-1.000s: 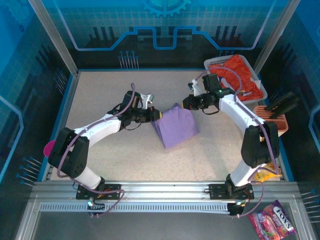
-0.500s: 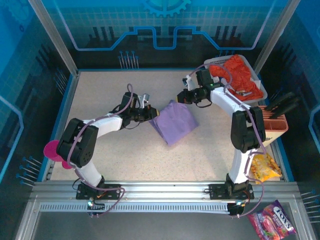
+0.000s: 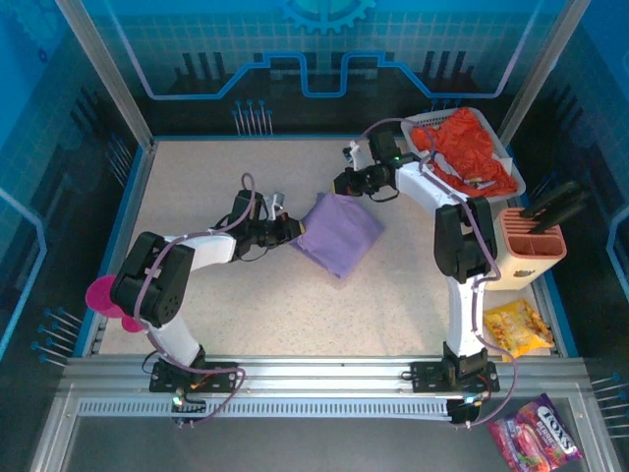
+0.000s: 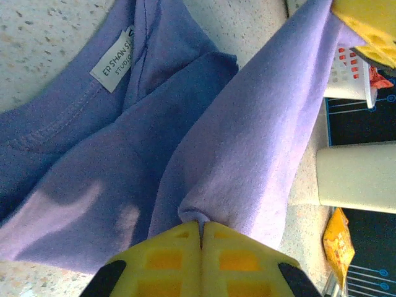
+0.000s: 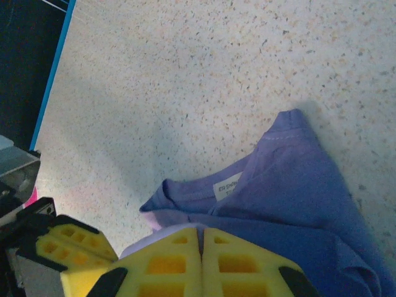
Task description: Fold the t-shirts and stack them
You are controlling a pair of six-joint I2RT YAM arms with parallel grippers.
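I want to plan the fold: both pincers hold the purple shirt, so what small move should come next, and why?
Probably lower both together and lay the held edge flat. The left pincer and right pincer are each shut on the purple shirt, with cloth stretched between them above the collar.

This is a robotics lab test cell, not a home or a shop. The speckled tabletop (image 3: 246, 305) is boxed in by aluminium posts (image 3: 106, 79) and blue wall panels (image 3: 197, 49) printed with a gear emblem (image 3: 326, 10) and circuit-like lines. A slotted aluminium rail (image 3: 324, 374) runs along the near edge. Two white jointed robot arms, the left arm (image 3: 197, 251) and the right arm (image 3: 464, 315), are bolted to it, with purple cables (image 3: 242, 189) looping along them. Loose props sit at the right: a white slatted basket (image 3: 421, 122), a peach slotted holder (image 3: 536, 251) and a yellow snack packet (image 3: 516, 324).
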